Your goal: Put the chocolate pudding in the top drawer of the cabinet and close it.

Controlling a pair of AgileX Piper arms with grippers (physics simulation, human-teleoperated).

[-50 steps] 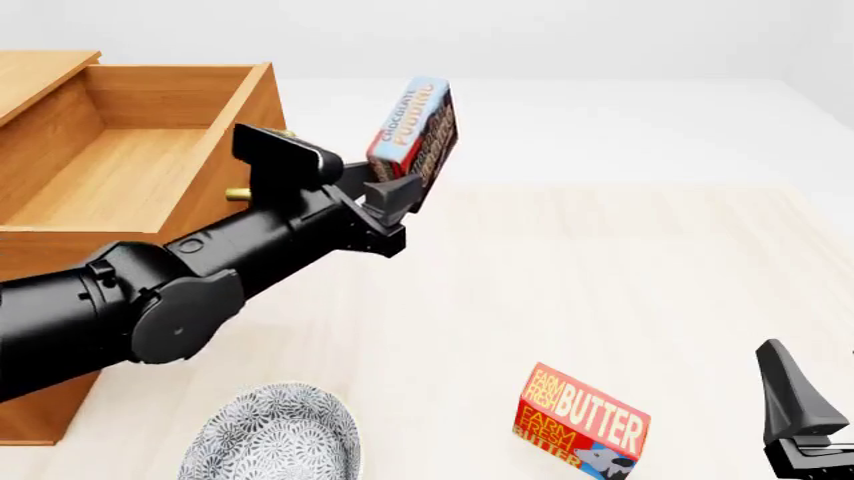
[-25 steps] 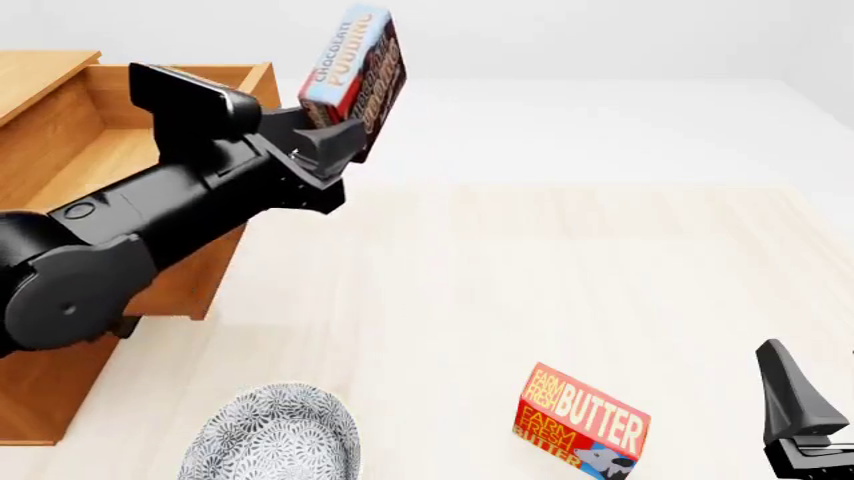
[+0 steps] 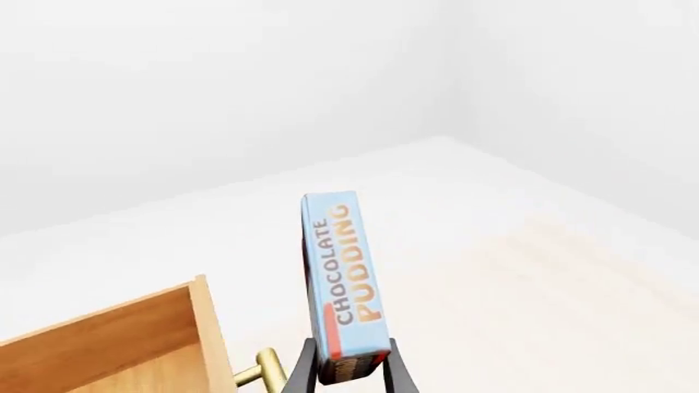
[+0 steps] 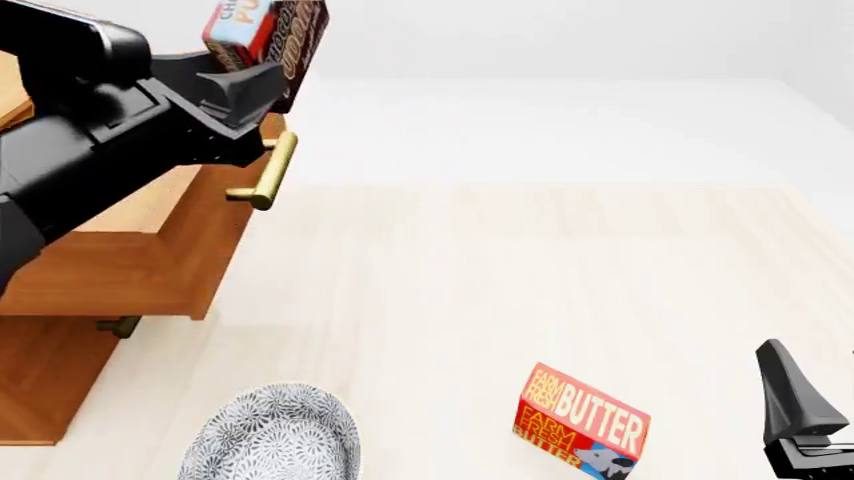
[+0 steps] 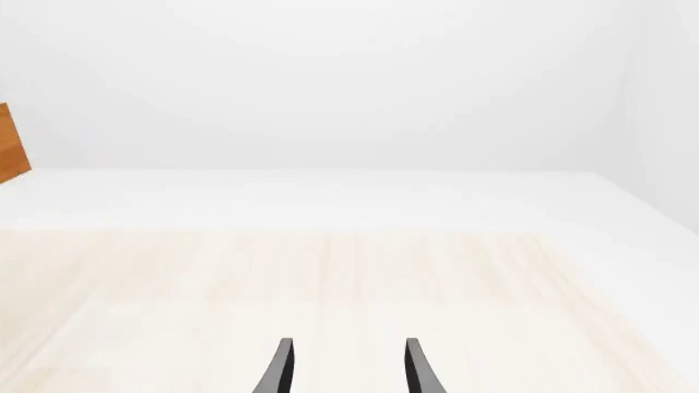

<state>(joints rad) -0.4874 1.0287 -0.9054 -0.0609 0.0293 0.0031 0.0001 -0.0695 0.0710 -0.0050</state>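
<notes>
Your left gripper (image 4: 254, 85) is clamped on the lower end of the chocolate pudding (image 4: 267, 35), a small thin box with a light blue face, orange and red lettering and dark brown sides, held high and nearly upright. In the front view its top runs out of frame; it sits just above the front panel of the pulled-out top drawer (image 4: 160, 235), an orange-brown wooden box with a brass bar handle (image 4: 271, 172). The left wrist view shows the pudding (image 3: 340, 282) beside the drawer's front corner (image 3: 202, 327), on the handle side, so I judge it not yet over the opening.

Release now and the box would likely fall outside, onto the handle or the pale worktop (image 4: 534, 270). Because you pinch only one narrow end, a fast swing could make it pivot or slip. Lowering too early could catch its bottom edge on the drawer front.

The rest of the orange-brown cabinet (image 4: 40, 385) sits below the drawer at the worktop's left edge. Near the worktop's front edge lie a grey patterned plate (image 4: 274, 440) and a red "Farm Fresh Butter" box (image 4: 581, 420), both well apart from your path. Your right gripper (image 5: 344, 368) waits with fingers parted and empty at the front right corner; nothing blocks the drawer except your own arm above it
</notes>
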